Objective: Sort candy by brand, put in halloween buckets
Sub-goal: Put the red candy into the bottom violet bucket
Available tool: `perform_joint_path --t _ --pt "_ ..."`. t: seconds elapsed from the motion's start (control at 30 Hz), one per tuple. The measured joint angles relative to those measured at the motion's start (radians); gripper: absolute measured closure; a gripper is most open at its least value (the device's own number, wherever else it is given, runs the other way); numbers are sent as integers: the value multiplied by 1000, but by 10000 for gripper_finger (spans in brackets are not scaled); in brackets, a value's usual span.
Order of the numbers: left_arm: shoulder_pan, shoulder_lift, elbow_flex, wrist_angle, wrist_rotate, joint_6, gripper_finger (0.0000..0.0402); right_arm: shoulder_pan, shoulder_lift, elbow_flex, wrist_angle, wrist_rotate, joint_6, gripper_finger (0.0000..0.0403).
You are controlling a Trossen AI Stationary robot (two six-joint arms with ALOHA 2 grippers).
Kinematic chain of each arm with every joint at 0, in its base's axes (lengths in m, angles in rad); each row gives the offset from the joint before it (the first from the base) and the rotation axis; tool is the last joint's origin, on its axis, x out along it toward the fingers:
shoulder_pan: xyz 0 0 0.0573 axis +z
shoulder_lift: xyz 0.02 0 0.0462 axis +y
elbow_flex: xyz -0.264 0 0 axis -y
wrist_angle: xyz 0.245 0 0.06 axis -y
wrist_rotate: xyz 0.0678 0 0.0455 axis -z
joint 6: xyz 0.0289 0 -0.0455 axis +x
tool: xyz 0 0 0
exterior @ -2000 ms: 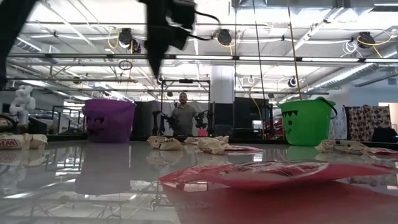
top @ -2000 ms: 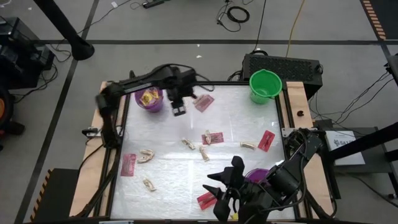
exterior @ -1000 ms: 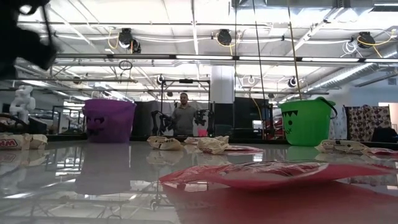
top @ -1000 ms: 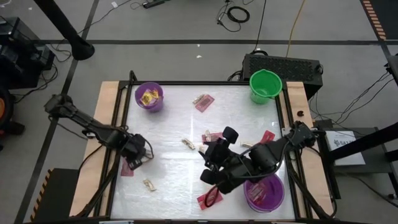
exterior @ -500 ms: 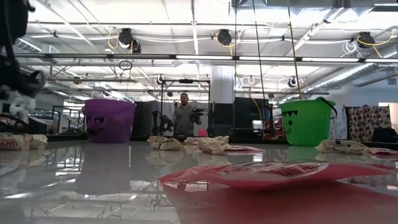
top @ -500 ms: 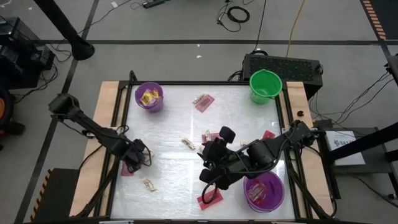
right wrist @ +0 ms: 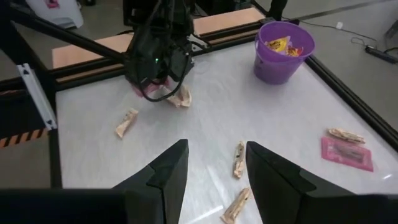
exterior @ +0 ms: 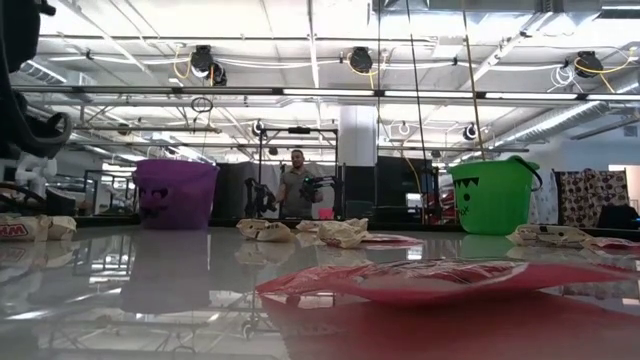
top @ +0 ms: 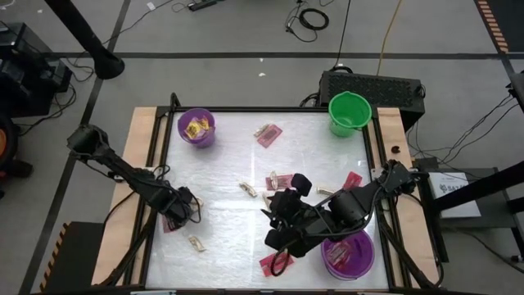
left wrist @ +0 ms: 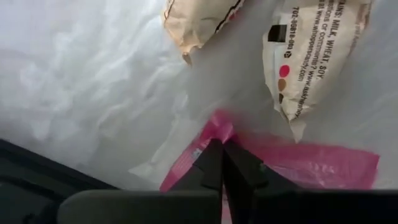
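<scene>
I see the left gripper (left wrist: pixel 222 163) closed on a pink packet (left wrist: pixel 298 167) at the table's (top: pixel 311 147) eight o'clock; only its wrist view reads "MILK, WHEAT, SOY" on a tan wrapper (left wrist: pixel 311 53). Right gripper (right wrist: pixel 216 163) open, centre.

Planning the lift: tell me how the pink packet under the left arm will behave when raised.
The pink packet looks flat and thin, so it will probably flop and weigh little. The left end effector pinches only its crinkled edge; the glossy film might slip.
</scene>
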Motion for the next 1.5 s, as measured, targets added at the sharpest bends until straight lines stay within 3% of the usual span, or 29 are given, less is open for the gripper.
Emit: perform_joint_path --t 0.23,0.5,0.63,0.83,0.97,1.07,1.23,1.5 --pt "14 -3 144 -194 -87 55 398 21 0 0 5 0 11 248" --pt "119 -3 390 -178 -221 220 399 26 0 0 8 -19 22 248" --pt "165 -3 516 39 -267 389 400 28 0 0 7 -112 24 248" --pt "214 20 550 670 -276 643 400 62 0 0 3 -176 83 248" --pt "261 121 550 996 -220 705 400 109 0 0 -23 -177 152 248" --pt "293 253 594 1154 -94 701 400 150 0 0 -64 -179 247 248" --pt "306 511 803 1155 90 735 400 220 0 0 -129 -154 429 248" --pt "324 851 1189 1103 263 781 399 321 0 0 -145 -72 682 248"
